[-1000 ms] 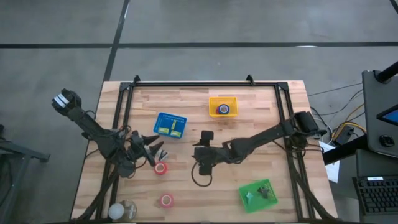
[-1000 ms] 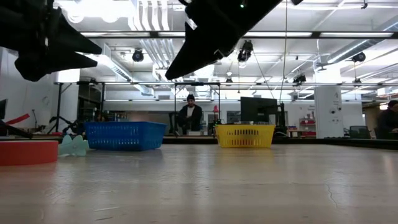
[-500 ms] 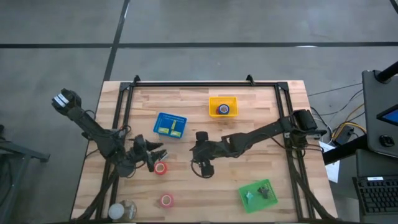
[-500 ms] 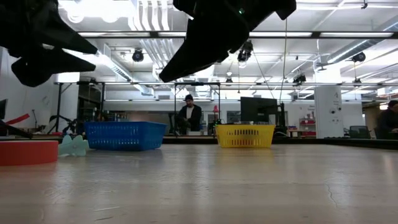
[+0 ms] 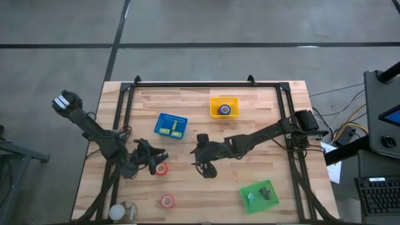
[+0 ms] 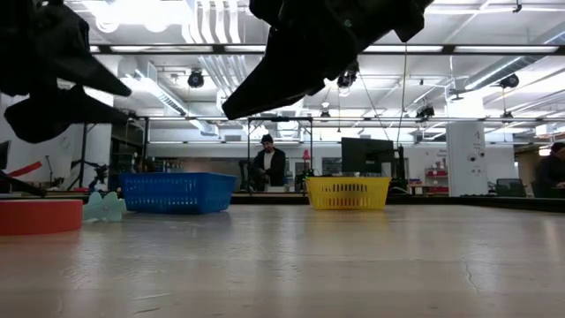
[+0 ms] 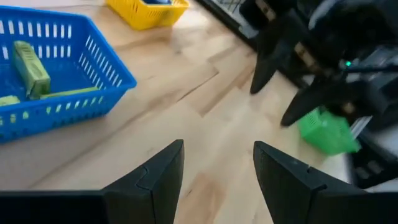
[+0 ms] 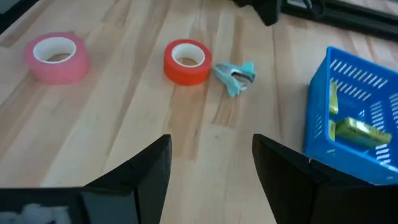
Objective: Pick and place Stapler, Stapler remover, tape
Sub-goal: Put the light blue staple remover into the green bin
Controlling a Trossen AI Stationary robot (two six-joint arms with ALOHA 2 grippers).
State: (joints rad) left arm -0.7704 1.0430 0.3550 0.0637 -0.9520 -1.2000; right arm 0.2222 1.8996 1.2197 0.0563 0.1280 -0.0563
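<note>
Open-plan robotics lab – ceiling strip lights, monitor, seated person

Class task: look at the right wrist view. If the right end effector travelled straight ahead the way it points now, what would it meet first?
Probably the red tape roll, which lies nearly dead ahead of the open right end effector. The teal staple remover sits beside it, slightly off line. Depth is uncertain.

We are looking across a wooden table into a large workshop where ceiling lights are glowing in long rows. A person is sitting far back near a dark monitor. Grey floor is showing around the table, and a desk is standing beside it.
</note>
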